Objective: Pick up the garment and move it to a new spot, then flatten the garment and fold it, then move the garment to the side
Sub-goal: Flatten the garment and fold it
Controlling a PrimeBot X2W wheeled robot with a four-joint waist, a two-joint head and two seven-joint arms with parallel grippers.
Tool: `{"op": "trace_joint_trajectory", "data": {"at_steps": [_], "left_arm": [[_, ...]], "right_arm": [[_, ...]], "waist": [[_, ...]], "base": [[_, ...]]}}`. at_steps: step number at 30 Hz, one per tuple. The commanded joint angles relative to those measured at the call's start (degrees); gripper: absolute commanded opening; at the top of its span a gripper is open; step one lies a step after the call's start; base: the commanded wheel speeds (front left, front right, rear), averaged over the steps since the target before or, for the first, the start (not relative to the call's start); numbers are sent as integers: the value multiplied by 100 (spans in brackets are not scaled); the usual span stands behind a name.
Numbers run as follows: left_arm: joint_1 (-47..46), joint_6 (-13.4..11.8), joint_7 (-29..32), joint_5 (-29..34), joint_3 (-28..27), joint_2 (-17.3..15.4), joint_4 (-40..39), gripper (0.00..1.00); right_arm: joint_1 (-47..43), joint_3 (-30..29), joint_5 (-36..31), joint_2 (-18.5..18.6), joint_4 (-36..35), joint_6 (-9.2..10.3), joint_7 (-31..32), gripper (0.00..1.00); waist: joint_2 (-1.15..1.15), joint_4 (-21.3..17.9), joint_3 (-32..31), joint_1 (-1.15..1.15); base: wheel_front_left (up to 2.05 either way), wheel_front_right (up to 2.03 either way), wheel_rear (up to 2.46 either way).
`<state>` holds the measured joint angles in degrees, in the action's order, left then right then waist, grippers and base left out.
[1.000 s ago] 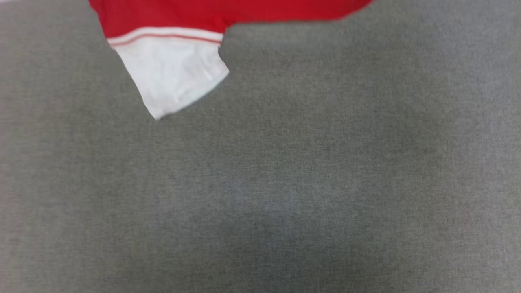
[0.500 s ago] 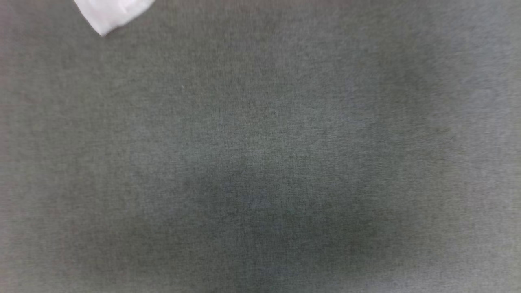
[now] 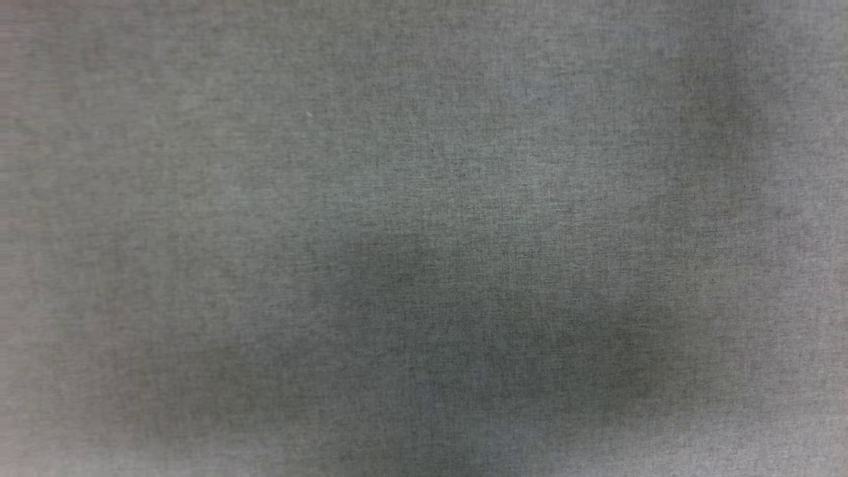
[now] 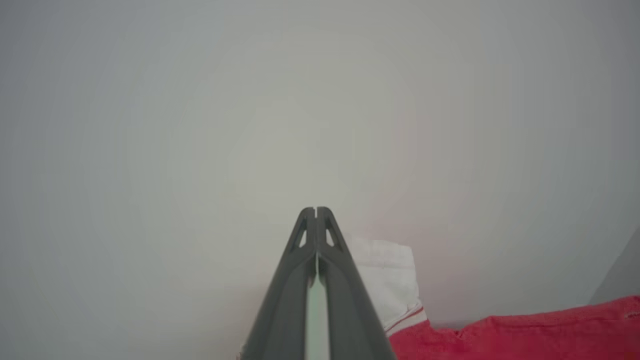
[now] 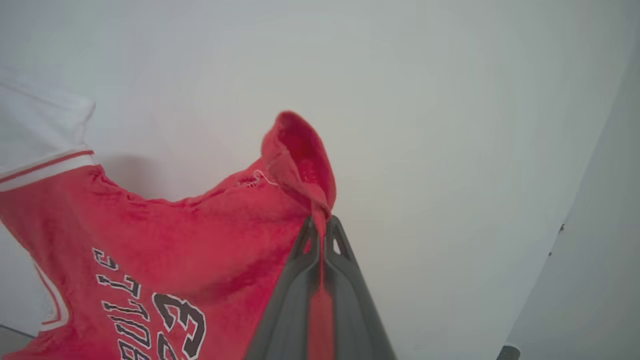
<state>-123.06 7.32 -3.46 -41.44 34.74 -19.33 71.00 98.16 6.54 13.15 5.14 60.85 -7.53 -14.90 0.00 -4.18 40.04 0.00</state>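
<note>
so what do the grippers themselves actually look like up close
They look alike. The left gripper and the right gripper each have two long, matte dark grey fingers, broad at the base and tapering to a narrow rounded tip. Each finger has a small slanted cut-out just below the tip. No cables or markings are visible on either.

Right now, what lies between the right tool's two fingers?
A pinched red fold of the garment fills the gap in the shut right tool, from the tips downward; the right wrist view shows it.
</note>
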Motion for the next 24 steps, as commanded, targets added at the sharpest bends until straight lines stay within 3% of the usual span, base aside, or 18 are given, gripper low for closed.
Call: {"op": "trace_joint_trajectory", "data": {"at_steps": [1,4,12,21,24], "left_arm": [[176,19,75,-40,63,7,-46,0],[743,20,292,-213,230,-79,-238,0],[2261,21,807,-859,510,-396,-1075,0],[4493,21,1144,-1526,755,-1131,-2527,0],[5347,-172,1223,-1682,811,-1317,-3172,0]], "right_arm": [[-168,119,109,50,43,8,-31,0],[-490,486,422,71,103,8,13,0],[-1551,1477,1423,572,-367,8,393,0],[-3445,2410,2842,1732,-1911,8,1073,0],[-4132,2544,3135,2129,-2472,8,1218,0]], "waist": [[0,139,-303,0],[0,200,-659,0],[0,445,-1502,0],[0,687,-2462,0],[0,765,-2687,0]], "base": [[0,0,0],[0,0,0],[0,0,0],[0,0,0],[0,0,0]]}}
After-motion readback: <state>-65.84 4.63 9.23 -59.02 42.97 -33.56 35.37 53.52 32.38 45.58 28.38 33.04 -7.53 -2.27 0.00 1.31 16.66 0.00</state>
